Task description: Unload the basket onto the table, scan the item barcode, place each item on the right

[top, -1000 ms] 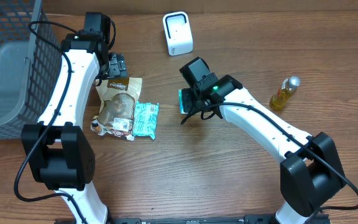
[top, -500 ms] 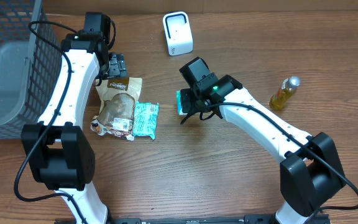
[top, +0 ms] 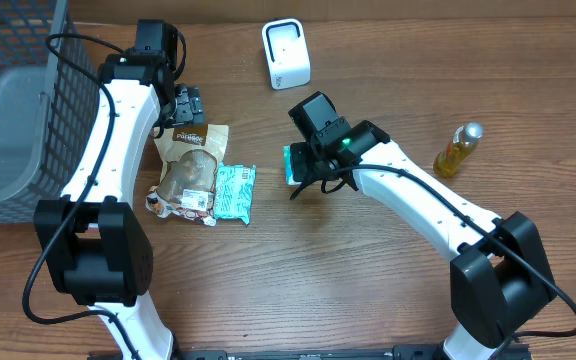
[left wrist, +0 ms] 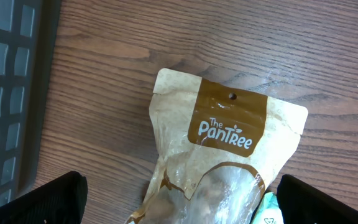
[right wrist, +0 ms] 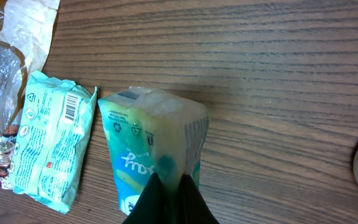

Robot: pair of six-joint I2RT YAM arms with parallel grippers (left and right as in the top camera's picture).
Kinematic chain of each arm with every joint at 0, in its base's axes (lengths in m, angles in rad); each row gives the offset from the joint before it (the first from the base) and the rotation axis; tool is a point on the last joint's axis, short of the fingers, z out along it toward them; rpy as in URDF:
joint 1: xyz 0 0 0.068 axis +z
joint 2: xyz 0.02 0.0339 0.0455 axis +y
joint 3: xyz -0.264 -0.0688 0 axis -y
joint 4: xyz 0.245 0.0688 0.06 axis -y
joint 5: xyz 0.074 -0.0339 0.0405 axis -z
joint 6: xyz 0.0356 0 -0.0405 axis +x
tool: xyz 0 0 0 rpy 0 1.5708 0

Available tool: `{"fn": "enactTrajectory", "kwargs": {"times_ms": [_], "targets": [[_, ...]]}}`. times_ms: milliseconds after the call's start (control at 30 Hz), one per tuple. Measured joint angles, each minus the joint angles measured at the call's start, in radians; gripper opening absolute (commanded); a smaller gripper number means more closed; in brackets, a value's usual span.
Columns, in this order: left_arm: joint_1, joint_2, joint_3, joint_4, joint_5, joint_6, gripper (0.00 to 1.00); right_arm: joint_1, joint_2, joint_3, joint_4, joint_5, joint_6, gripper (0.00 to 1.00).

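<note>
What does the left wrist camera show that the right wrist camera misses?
Left wrist only: the mesh basket, the PanTree label on the brown pouch, and the left fingers spread open. Right wrist only: the right fingers pinching a teal pack, plus the barcode on the flat teal packet. Both: that pouch, that flat packet, the wooden table.

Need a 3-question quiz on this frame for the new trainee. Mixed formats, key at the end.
1. Multiple choice: what is the right gripper shut on? A) teal pack B) yellow bottle C) wire basket
2. True or false: the left gripper is open and holds nothing.
3. Fill in: the label on the brown pouch reads "The ____".
Key: 1 A; 2 true; 3 PanTree.
</note>
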State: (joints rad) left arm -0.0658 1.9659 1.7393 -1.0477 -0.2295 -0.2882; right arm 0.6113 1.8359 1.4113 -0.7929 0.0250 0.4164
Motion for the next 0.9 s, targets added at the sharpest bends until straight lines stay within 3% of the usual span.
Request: {"fn": "enactTrajectory", "kwargs": {"times_ms": [233, 367, 700, 900], "targets": [[0.0, 0.0, 0.0, 0.0, 0.0, 0.0, 1.0, 0.0, 0.0, 0.001, 0.005, -0.016, 0.001, 0.04], [0.0, 0.0, 0.0, 0.0, 0.0, 0.0, 0.99, 0.0, 0.006, 0.058, -0.096, -0.015, 0.0, 0.03], [0.0, 0.0, 0.0, 0.0, 0.0, 0.0, 1.0, -0.026, 0.019, 0.589, -0.428, 0.036, -0.01, 0.03], [0.0, 0.0, 0.0, 0.0, 0.0, 0.0, 0.99, -0.07, 0.016, 0.749, -0.417, 0.098, -0.062, 0.04]]}}
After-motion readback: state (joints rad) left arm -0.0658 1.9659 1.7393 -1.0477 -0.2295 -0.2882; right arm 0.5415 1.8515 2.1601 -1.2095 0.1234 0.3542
